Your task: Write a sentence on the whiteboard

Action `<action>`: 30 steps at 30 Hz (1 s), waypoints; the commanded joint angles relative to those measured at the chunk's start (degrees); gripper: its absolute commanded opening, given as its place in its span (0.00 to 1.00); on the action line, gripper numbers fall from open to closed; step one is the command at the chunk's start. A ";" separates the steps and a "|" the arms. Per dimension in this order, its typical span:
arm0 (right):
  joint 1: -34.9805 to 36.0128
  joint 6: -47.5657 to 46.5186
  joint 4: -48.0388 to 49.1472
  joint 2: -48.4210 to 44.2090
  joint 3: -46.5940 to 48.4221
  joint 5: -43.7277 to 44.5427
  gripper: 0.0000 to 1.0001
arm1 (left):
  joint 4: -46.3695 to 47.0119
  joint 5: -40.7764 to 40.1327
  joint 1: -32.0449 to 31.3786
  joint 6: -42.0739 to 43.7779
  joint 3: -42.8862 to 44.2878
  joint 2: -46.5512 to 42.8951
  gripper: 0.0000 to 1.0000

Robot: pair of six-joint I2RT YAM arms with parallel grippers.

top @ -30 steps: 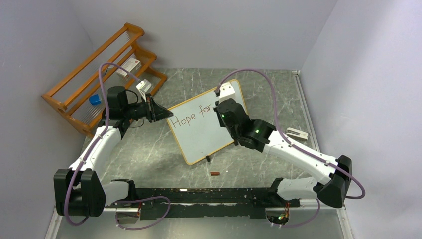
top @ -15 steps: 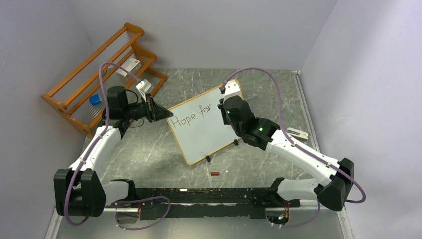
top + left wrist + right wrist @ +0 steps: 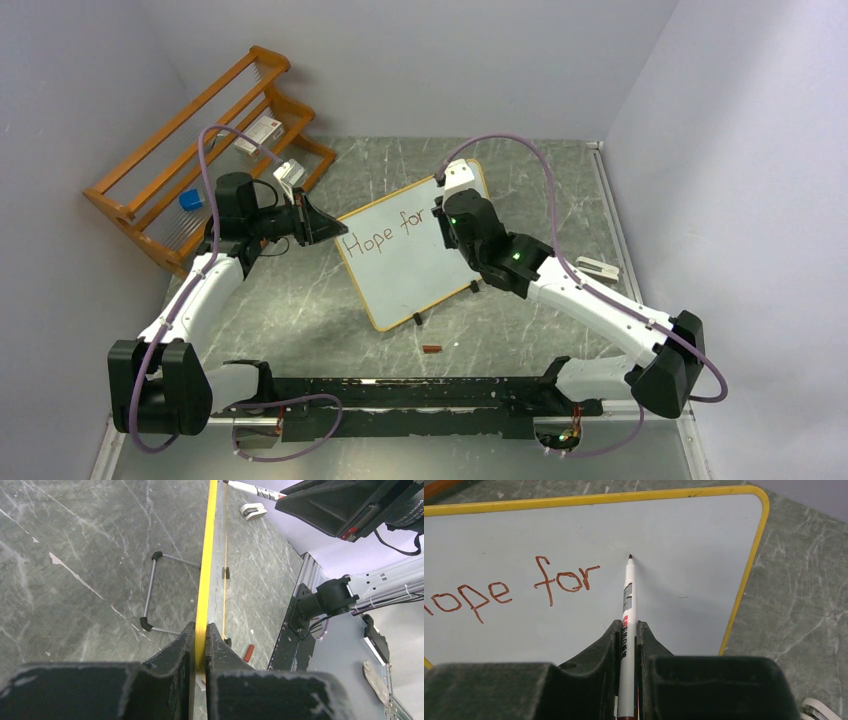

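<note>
The whiteboard (image 3: 405, 270) stands tilted on its small black feet mid-table; its yellow-wood rim (image 3: 206, 555) runs edge-on through the left wrist view, and its face (image 3: 674, 535) fills the right wrist view. The sentence (image 3: 383, 236) reads "Hope for" in one slanted dark-red row (image 3: 566, 580). My left gripper (image 3: 322, 226) is shut on the board's left rim (image 3: 201, 650). My right gripper (image 3: 447, 222) is shut on a white marker (image 3: 627, 610), its tip at the board face just right of "for". The marker also shows in the left wrist view (image 3: 252, 488).
An orange wooden rack (image 3: 200, 150) with a blue cap and small boxes stands at the back left. A red marker cap (image 3: 431, 348) lies on the table in front of the board (image 3: 248, 652). A white eraser (image 3: 598, 267) lies at the right.
My right gripper with the marker moved up and right along the board, then settled a little left, at the blank area right of "for". The left arm has not moved.
</note>
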 commanded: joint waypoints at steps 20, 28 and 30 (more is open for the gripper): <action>-0.94 -1.04 1.22 2.42 3.25 -0.47 0.00 | -5.09 -2.95 -1.02 3.97 -0.96 1.95 0.05; -0.92 0.73 -1.86 1.36 1.73 -1.68 0.00 | -5.18 -3.08 -1.02 4.03 -0.96 1.95 0.05; -0.89 1.18 -2.50 1.18 1.28 -1.89 0.00 | -5.12 -3.14 -1.02 4.00 -0.96 1.98 0.05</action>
